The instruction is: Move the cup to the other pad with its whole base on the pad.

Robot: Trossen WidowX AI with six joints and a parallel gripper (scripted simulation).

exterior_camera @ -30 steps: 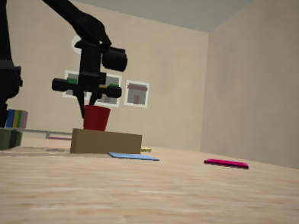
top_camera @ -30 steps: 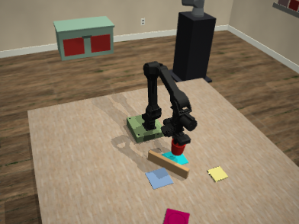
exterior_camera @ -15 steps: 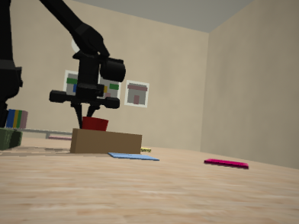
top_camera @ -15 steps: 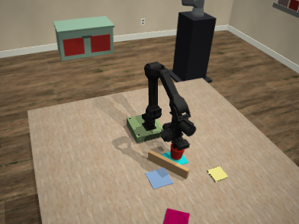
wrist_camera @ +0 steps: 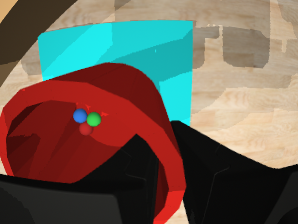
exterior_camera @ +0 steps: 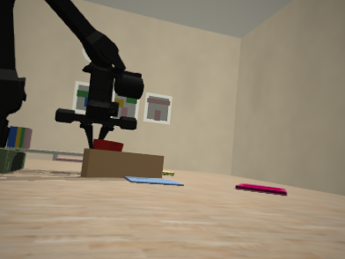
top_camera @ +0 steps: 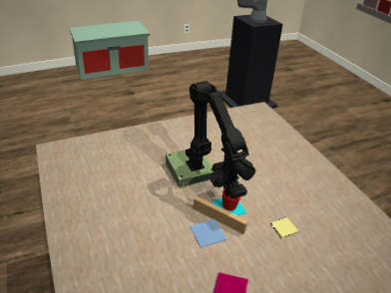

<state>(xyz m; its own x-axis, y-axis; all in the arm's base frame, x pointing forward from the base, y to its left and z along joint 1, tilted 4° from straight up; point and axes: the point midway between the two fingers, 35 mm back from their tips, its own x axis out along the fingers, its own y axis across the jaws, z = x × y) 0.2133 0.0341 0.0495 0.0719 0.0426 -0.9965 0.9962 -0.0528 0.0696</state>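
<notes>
The red cup (top_camera: 230,200) stands upright over the cyan pad (top_camera: 234,206), just behind the wooden bar (top_camera: 219,214). My gripper (top_camera: 232,190) is shut on the cup's rim wall from above. In the wrist view the cup (wrist_camera: 87,132) holds blue, green and red marbles (wrist_camera: 87,120) at its bottom, and the cyan pad (wrist_camera: 133,56) shows beneath and beyond it. In the exterior view only the cup's rim (exterior_camera: 107,144) shows above the bar (exterior_camera: 121,164), with my fingers (exterior_camera: 98,132) on it. Whether the base touches the pad is hidden.
A light blue pad (top_camera: 207,232) lies in front of the bar. A yellow pad (top_camera: 284,227) lies to the right and a magenta pad (top_camera: 230,284) near the front edge. The arm's green base (top_camera: 189,168) sits behind the cup.
</notes>
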